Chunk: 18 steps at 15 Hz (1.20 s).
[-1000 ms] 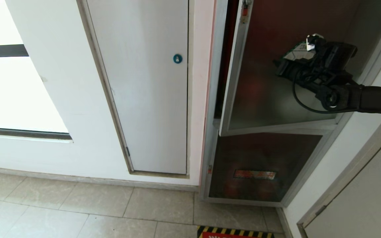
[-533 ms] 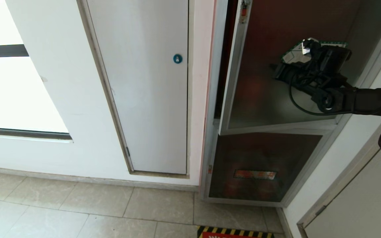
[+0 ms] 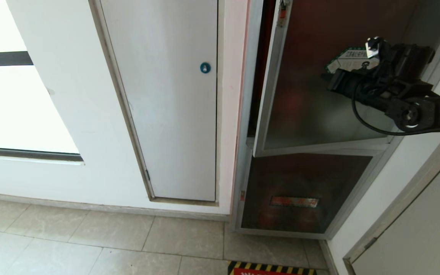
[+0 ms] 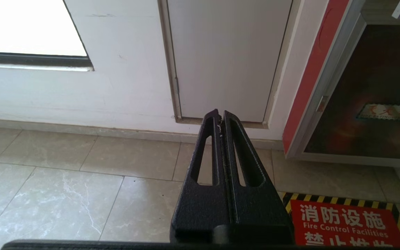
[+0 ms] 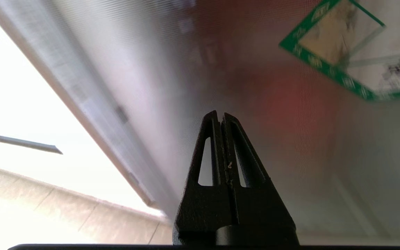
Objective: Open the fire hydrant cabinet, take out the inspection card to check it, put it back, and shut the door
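Against the door's [image 3: 304, 107] smooth tinted glass, the right hand [image 3: 329, 81] is closed.

Narrow gap behind ajar door [image 3: 304, 95]

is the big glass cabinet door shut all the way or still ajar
Ajar. The door stands angled out of the fire hydrant cabinet frame, with a dark gap along its latch edge. The shut right gripper is in front of the glass.

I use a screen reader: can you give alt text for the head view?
The right gripper, fingers shut and empty, reaches across the glass door, which stands slightly ajar on the fire hydrant cabinet, near a green-bordered sticker. Left is a white panel.
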### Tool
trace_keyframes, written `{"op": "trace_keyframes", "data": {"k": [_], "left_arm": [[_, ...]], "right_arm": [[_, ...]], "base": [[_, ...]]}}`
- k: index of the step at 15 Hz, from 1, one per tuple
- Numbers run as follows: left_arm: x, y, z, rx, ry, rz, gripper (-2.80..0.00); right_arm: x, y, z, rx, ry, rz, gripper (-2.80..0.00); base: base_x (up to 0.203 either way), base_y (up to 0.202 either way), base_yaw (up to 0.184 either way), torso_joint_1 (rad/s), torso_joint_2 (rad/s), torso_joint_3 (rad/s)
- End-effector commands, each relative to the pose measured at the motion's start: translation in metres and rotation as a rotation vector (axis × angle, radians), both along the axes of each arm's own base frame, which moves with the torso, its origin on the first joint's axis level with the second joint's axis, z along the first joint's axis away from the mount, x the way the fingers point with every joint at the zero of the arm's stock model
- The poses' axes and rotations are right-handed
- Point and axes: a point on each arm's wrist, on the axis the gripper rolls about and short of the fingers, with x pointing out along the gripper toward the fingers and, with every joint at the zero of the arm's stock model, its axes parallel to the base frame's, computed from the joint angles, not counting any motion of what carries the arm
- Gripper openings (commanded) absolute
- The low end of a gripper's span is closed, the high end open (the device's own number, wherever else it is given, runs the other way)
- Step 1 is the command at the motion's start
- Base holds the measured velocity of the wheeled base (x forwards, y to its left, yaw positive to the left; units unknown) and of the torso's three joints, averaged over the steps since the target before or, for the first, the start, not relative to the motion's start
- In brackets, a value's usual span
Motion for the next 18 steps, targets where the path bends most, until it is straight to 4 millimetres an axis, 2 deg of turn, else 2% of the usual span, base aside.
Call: {"op": "trace_keyframes", "data": {"k": [1, 4, 6, 11, 15, 18], "left_arm": [[0.000, 0.000, 0.000, 0.000, 0.003, 0.000, -2.80], [0.000, 0.000, 0.000, 0.000, 0.003, 0.000, -2.80], [0.000, 0.000, 0.000, 0.000, 0.003, 0.000, -2.80], [0.000, 0.000, 0.000, 0.000, 0.003, 0.000, -2.80], [0.000, 0.000, 0.000, 0.000, 0.003, 0.000, -2.80], [0.000, 0.000, 0.000, 0.000, 0.002, 0.000, -2.80]], "right_arm": [[-0.055, 0.001, 0.030, 0.000, -0.036, 0.004, -2.80], [-0.113, 0.002, 0.039, -0.003, -0.037, 0.002, -2.80], [-0.152, 0.002, 0.037, -0.006, -0.032, -0.011, -2.80], [-0.251, 0.001, 0.024, -0.036, -0.076, -0.059, -2.80], [-0.319, 0.002, 0.016, -0.053, -0.135, -0.069, -2.80], [-0.371, 0.002, 0.003, -0.068, -0.187, -0.079, -2.80]], "base": [[0.000, 0.000, 0.000, 0.000, 0.00, 0.000], [0.000, 0.000, 0.000, 0.000, 0.00, 0.000], [0.000, 0.000, 0.000, 0.000, 0.00, 0.000], [0.000, 0.000, 0.000, 0.000, 0.00, 0.000], [0.000, 0.000, 0.000, 0.000, 0.00, 0.000], [0.000, 0.000, 0.000, 0.000, 0.00, 0.000]]}}
